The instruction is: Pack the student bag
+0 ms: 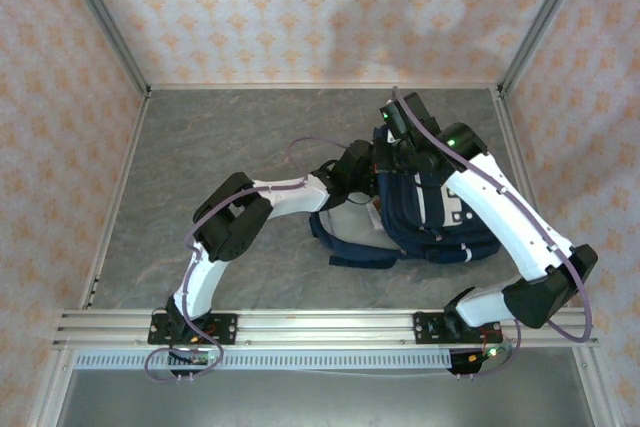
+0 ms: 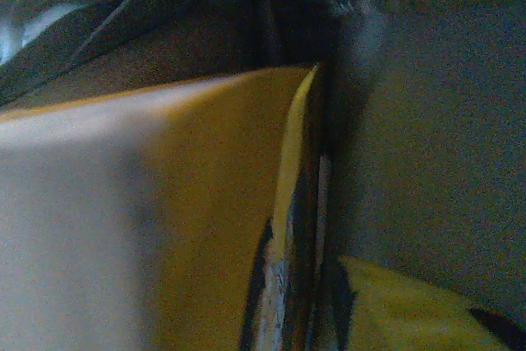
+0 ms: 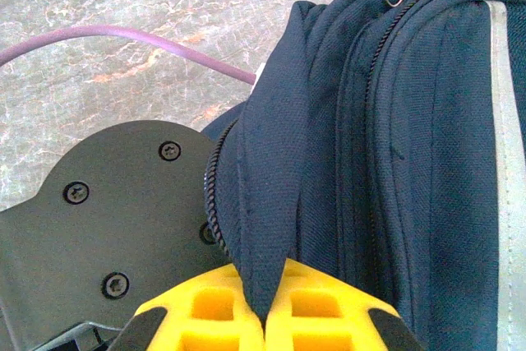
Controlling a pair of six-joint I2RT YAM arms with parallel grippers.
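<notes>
The student bag [image 1: 440, 217], navy with white stripes, lies on the grey table right of centre. My right gripper [image 3: 265, 318] is shut on a fold of the bag's zip-edged opening flap [image 3: 263, 187], holding it up. In the top view the right gripper [image 1: 395, 147] sits at the bag's far left corner. My left gripper [image 1: 368, 175] reaches into that opening from the left. Its wrist view is dark and blurred. There a flat orange-yellow thing [image 2: 205, 203] with a pale edge stands close beside a yellow finger [image 2: 411, 318]. Whether anything is gripped there is unclear.
The bag's dark straps [image 1: 360, 252] trail toward the near edge. The left arm's dark wrist plate [image 3: 107, 219] and purple cable [image 3: 123, 34] lie just left of the held flap. Patterned walls close three sides, and a metal rail [image 1: 320, 327] runs along the front.
</notes>
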